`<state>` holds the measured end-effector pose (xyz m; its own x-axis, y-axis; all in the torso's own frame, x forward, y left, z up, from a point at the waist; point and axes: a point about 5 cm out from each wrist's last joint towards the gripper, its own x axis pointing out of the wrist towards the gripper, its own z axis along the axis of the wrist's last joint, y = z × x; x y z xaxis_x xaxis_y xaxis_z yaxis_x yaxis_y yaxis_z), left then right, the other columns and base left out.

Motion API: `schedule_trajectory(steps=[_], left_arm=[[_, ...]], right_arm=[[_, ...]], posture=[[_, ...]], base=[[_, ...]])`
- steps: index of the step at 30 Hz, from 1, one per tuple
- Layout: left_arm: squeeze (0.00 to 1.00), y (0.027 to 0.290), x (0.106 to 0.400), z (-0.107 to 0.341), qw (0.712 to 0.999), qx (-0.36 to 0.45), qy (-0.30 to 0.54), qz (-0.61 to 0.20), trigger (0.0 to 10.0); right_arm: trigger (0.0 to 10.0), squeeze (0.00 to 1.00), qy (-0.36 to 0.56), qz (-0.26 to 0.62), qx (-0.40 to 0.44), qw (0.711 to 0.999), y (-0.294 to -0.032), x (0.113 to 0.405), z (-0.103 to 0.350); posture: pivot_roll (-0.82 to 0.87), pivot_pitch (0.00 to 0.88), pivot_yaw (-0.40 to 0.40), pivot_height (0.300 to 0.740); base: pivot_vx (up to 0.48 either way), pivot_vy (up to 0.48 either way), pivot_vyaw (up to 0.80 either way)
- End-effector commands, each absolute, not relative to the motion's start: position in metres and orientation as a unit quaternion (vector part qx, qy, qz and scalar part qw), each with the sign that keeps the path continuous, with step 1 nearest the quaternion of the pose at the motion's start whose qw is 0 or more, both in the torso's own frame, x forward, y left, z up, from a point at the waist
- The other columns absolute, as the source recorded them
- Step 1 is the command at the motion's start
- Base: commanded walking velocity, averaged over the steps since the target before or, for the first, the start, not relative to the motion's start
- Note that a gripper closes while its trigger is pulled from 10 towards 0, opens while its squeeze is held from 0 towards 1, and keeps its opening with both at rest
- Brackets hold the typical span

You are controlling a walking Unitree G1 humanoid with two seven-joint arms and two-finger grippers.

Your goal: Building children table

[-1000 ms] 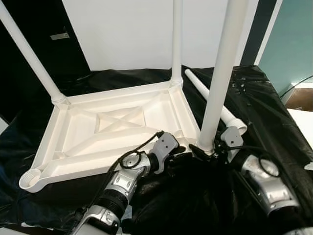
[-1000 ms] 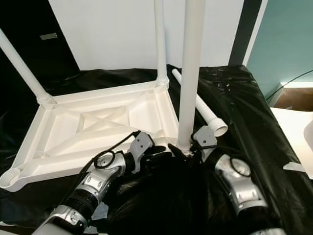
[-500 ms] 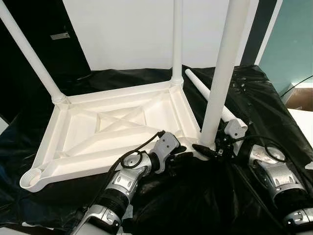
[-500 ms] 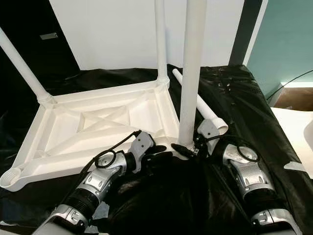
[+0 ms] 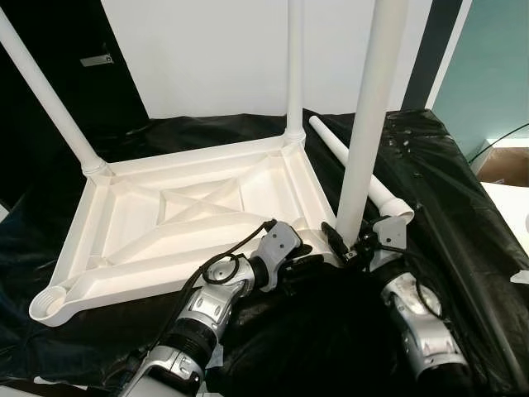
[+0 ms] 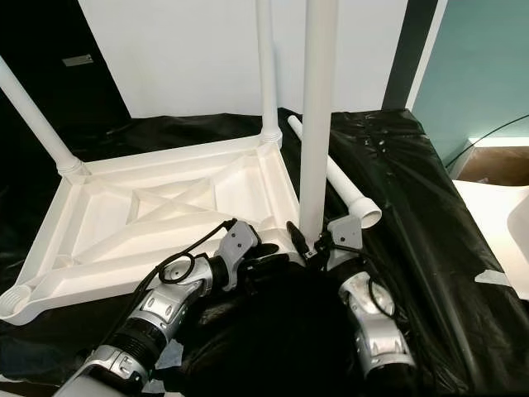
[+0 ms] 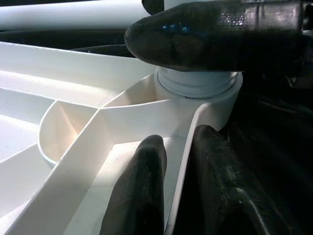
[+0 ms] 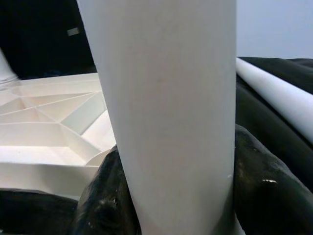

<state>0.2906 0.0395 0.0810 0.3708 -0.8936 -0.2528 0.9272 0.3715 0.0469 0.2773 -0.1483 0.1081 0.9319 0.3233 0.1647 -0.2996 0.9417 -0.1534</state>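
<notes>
From my end, the white kids' table top (image 5: 173, 219) lies upside down on black plastic sheeting (image 5: 446, 190). Three legs stand in corner sockets. My right gripper (image 5: 347, 245) is clamped around the near-right leg (image 5: 364, 141) just above its socket. My left gripper (image 7: 176, 191) pinches the table's rim wall beside that socket. One loose leg (image 5: 357, 171) lies behind on the sheeting.

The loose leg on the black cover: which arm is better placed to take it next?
Right. The loose leg lies just beyond the right gripper; the left gripper pinches the tabletop rim.
</notes>
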Motion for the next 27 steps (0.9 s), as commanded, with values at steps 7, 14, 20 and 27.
schedule_trajectory(steps=[7,14,20,27], left_arm=[[0.0,0.051,0.269,0.038,0.802,0.086,0.199,-0.557,10.0],[0.0,0.052,0.27,0.038,0.802,0.088,0.2,-0.555,10.0],[0.0,0.052,0.271,0.038,0.802,0.089,0.2,-0.556,10.0],[0.0,0.05,0.271,0.039,0.802,0.088,0.198,-0.556,10.0]], right_arm=[[10.0,0.0,-0.079,0.106,-0.074,0.988,-0.147,0.278,0.104],[10.0,0.0,-0.06,0.223,-0.083,0.969,-0.147,0.279,0.106],[10.0,0.0,-0.039,0.351,-0.141,0.925,-0.164,0.28,0.111],[10.0,0.0,-0.02,0.387,-0.194,0.901,-0.188,0.297,0.128]], posture=[[-0.03,0.0,0.063,0.74],[-0.03,0.0,0.066,0.74],[-0.04,0.0,0.066,0.74],[-0.04,0.0,0.063,0.74]], base=[[0.0,0.0,0.0],[0.0,0.0,0.0],[0.0,0.0,0.0],[0.0,0.0,0.0]])
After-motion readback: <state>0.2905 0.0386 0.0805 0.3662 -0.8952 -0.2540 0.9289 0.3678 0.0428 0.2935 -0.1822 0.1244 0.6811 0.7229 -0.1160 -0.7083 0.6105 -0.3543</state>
